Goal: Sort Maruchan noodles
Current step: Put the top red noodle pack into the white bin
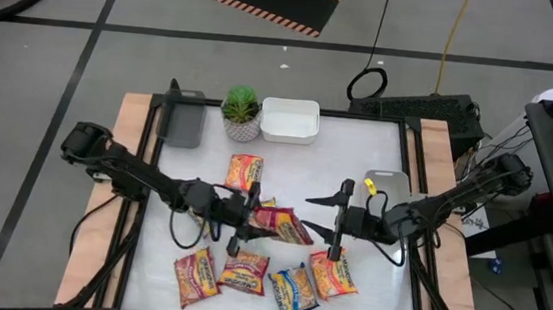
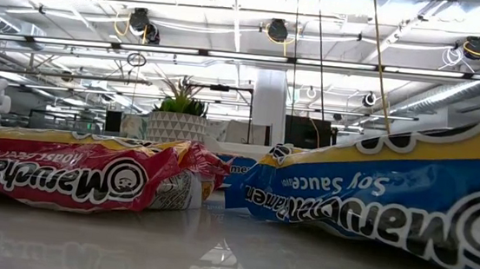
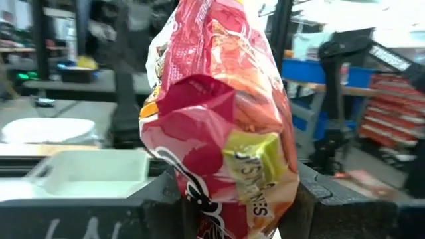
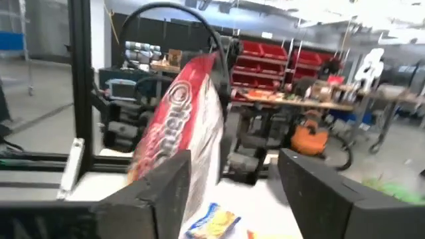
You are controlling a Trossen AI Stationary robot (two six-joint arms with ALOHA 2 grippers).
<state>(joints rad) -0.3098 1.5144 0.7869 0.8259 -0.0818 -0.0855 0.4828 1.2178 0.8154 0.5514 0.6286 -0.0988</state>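
Observation:
My left gripper [image 1: 248, 223] is shut on a red Maruchan noodles packet [image 1: 283, 224] above the middle of the table; the packet fills the left wrist view [image 3: 219, 119]. My right gripper [image 1: 313, 214] stands open at the packet's right end, which shows beside one finger in the right wrist view [image 4: 179, 126]. Several more packets lie flat on the table: one far of centre [image 1: 244, 170] and a row near the front edge [image 1: 195, 274], [image 1: 243, 271], [image 1: 293, 289], [image 1: 332, 275]. A red packet [image 2: 71, 176] and a blue one [image 2: 373, 207] show in the low view. My left gripper pinches the red packet's left end [image 3: 222, 209] between its two fingers, coming level from the table's left. The wrapper is crumpled at the hold. The packet sticks out toward the right, lifted clear of the table. My right gripper: I cannot tell whether one finger [image 4: 166, 192] touches the packet's right end.
At the far edge stand a grey tray [image 1: 183, 119], a small potted plant [image 1: 241, 112] and a white tray [image 1: 290, 119]. Another pale tray [image 1: 387, 182] lies at the right. Part of another packet [image 1: 268, 205] shows under the held one.

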